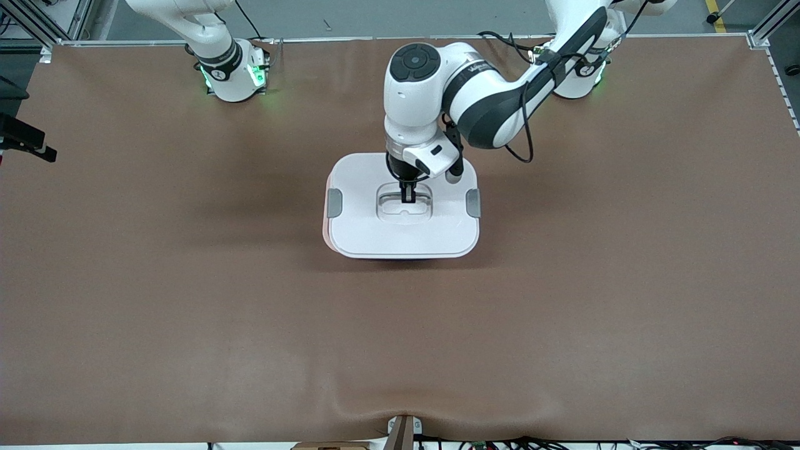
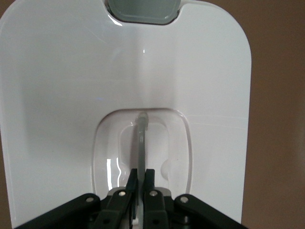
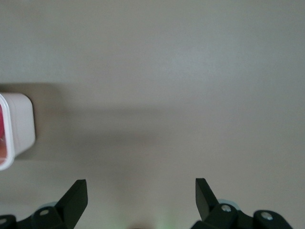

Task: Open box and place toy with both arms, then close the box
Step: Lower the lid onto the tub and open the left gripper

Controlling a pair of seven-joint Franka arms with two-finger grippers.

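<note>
The box (image 1: 362,219) stands in the middle of the table with its white lid (image 2: 71,95) held just above it. A grey clip sits at each short side (image 1: 334,203) (image 1: 474,202), and a strip of the pale pink tub (image 1: 325,231) shows under the lid. My left gripper (image 1: 408,195) (image 2: 141,174) points down into the lid's recess and is shut on the thin clear handle (image 2: 142,138). My right gripper (image 3: 141,183) stands open over bare table, with a corner of the box (image 3: 19,124) at the edge of its view. Something red, likely the toy, shows inside the tub.
The brown mat (image 1: 187,281) covers the whole table. The right arm is moving high over the table. A black device (image 1: 22,140) juts in at the right arm's end, and a small bracket (image 1: 403,431) sits at the table edge nearest the front camera.
</note>
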